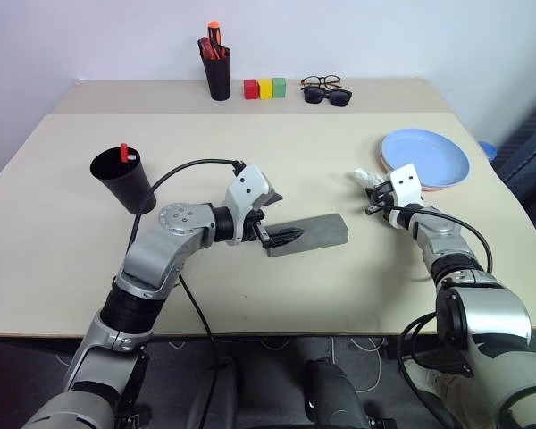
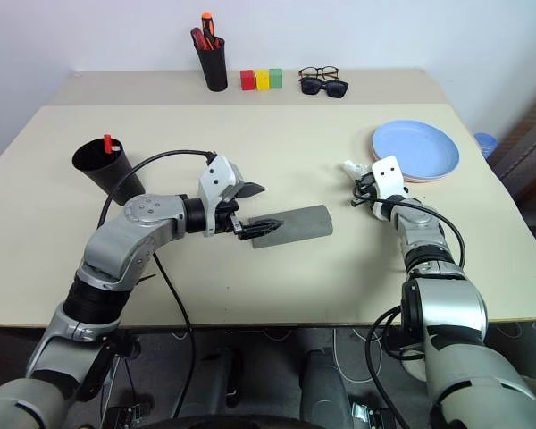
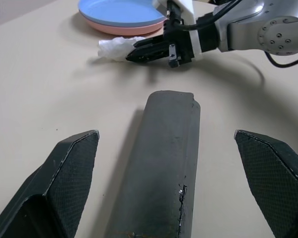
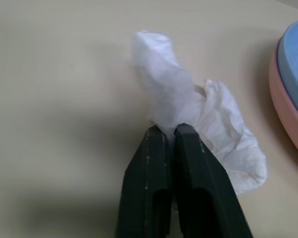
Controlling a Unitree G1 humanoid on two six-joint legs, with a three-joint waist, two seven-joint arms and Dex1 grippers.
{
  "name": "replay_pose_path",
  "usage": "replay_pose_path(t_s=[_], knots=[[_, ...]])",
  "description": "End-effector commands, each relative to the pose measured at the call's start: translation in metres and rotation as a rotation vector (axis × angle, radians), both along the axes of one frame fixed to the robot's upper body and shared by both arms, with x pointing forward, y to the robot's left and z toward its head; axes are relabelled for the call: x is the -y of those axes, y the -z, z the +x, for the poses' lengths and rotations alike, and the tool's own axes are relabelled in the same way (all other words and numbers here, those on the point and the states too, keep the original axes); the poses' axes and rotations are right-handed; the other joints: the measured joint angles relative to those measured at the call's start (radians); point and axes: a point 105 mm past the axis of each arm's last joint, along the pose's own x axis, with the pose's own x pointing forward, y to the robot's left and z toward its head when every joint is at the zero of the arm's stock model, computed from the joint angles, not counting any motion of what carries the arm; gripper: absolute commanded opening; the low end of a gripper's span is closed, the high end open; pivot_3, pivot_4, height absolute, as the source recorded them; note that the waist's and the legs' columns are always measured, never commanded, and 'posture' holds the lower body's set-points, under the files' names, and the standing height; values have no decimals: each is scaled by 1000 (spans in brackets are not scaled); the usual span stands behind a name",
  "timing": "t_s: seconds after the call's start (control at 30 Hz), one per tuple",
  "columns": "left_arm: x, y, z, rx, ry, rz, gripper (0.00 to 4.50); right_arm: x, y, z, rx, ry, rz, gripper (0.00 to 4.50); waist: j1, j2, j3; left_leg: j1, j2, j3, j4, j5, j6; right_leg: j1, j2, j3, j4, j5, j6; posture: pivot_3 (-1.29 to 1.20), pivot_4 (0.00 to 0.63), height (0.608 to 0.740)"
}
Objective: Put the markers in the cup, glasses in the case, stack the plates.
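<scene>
The grey case (image 1: 314, 231) lies closed at the table's centre. My left gripper (image 3: 165, 134) is open, one finger on each side of the case's near end. A marker's red cap (image 1: 123, 151) sticks out of the black cup (image 1: 125, 183) at the left. The light blue plate (image 1: 426, 155) rests on the pink plate (image 3: 120, 29) at the right. Just left of the plates, my right gripper (image 4: 171, 130) is shut on a crumpled white tissue (image 4: 188, 94) on the table. The clear-lensed glasses (image 1: 321, 82) sit at the back.
At the back stand a black pen holder (image 1: 218, 77) with red and orange pens, three coloured blocks (image 1: 264, 88), and dark sunglasses (image 1: 328, 96) just in front of the glasses. A black cable (image 1: 183, 170) loops over my left arm.
</scene>
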Motion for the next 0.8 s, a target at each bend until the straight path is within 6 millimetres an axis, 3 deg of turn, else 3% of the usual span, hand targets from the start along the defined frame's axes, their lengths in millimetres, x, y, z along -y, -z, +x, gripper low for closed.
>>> replay_pose_path(t_s=[0.03,0.1,0.23,0.37,0.47,0.6,0.7,0.8], knots=[[5,-9,-2,36,9,-36,4500,-4,-51,8,189,-32,33,26,0,0,0,0,0,0,0,0,0,0,0,0,0,0,0,0,150,740],[5,-10,-1,35,-12,-63,4500,-1,-75,9,275,-36,28,26,0,0,0,0,0,0,0,0,0,0,0,0,0,0,0,0,150,740],[6,-9,1,35,-43,-84,4500,11,-103,10,351,9,-33,26,0,0,0,0,0,0,0,0,0,0,0,0,0,1,1,0,150,740],[7,-5,3,37,-90,-97,4500,41,-123,13,360,168,-136,26,3,0,0,1,0,1,-1,0,0,0,0,1,0,-1,-2,0,150,740],[6,-5,4,36,-111,-109,4500,59,-130,13,341,258,-181,927,3,0,0,1,0,2,-1,0,0,0,0,2,0,-1,-2,0,150,740],[-1,-4,4,43,-149,-110,4500,71,-139,12,353,323,-231,2929,-1,0,0,2,0,3,-2,0,0,0,0,3,0,-1,-2,0,150,740],[-8,-6,2,100,-184,-115,4500,75,-144,8,378,315,-205,2929,-2,0,0,4,0,6,-3,0,0,-1,0,7,0,-1,-2,0,150,740],[-11,-2,-2,165,-185,-95,4500,62,-129,3,355,157,-155,2929,-1,0,0,5,0,8,-3,0,0,-1,0,9,-1,-1,-2,0,150,740]])
